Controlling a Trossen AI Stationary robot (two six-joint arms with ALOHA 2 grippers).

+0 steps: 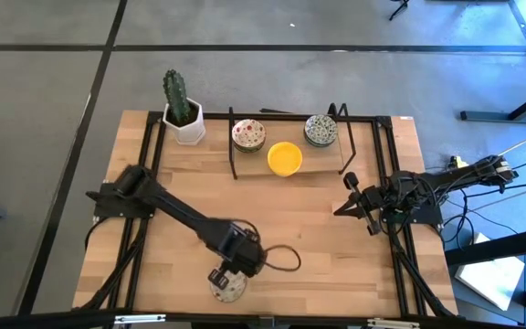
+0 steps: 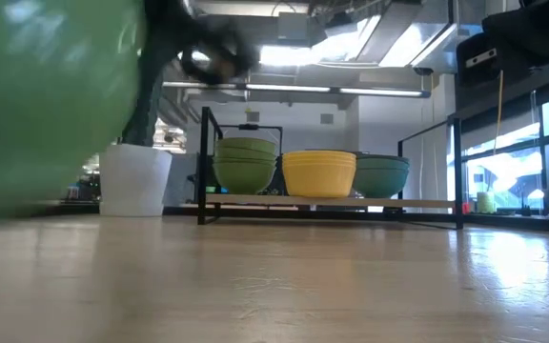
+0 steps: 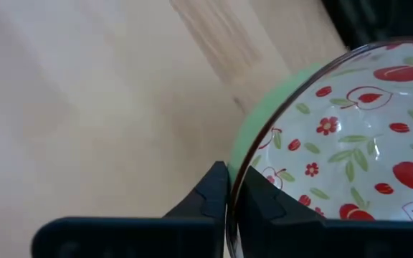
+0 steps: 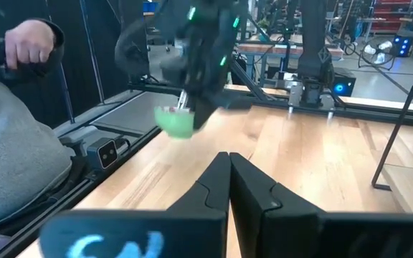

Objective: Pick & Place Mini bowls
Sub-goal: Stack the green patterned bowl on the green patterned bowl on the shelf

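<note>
My left gripper is shut on a mini bowl near the table's front edge. The bowl is white inside with red floral speckles and green outside. In the low view it is a large green blur. Three stacks of mini bowls rest on a rack at the far side: red floral, yellow and green-grey. My right gripper waits shut at the table's right, touching nothing. My left gripper pinches the bowl's rim, one finger inside the bowl and one outside against the green wall. The fingers come from above, pointing steeply down. The bowl hangs tilted below them, a little clear of the table.
A white pot with a cactus stands at the far left beside the black rack. Bare wood lies between the rack and the front edge. A person's hand shows beyond the table's edge.
</note>
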